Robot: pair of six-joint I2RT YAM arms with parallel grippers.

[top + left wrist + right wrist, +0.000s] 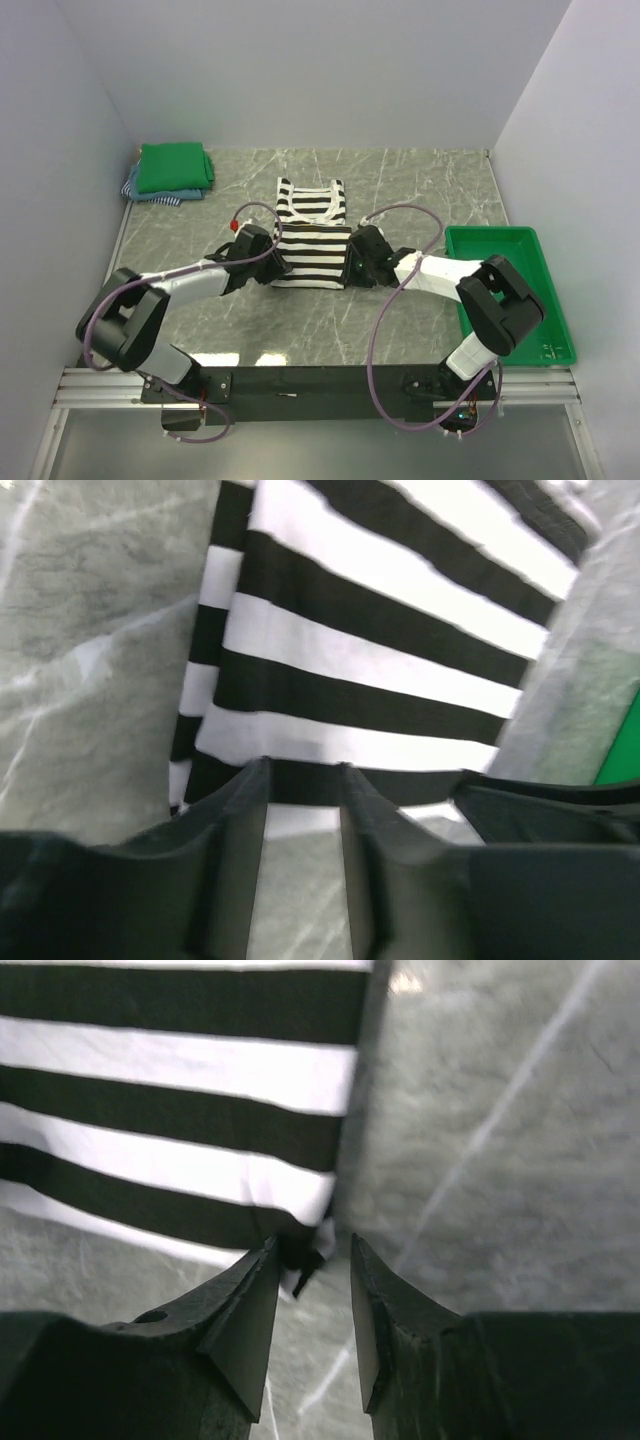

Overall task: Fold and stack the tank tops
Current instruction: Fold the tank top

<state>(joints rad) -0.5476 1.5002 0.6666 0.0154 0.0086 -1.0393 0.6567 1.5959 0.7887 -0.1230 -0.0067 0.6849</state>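
At mid-table lies the striped tank top point(311, 232), its straps pointing away from me and its near half doubled over into a neat block, so by my reckoning the fold is partly done and stacking is already begun. On its near left edge sits my left pincer point(302, 792), jaws a little parted with the hem lying at their tips; that view is blurred, but I see no clench on cloth. At the near right corner my right pincer point(312, 1260) is likewise released, the corner poking between its fingertips point(258, 1265). To do this step well, I judge I should slide both pairs of tips under every layer, bite at matching spots on the two sides, then lift and carry level so the stripes stay square and nothing slips out. Over in the far left corner waits the folded green tank top point(175, 165) on the teal-blue ones point(150, 193). Well off to my right stands the green tray point(555, 335).
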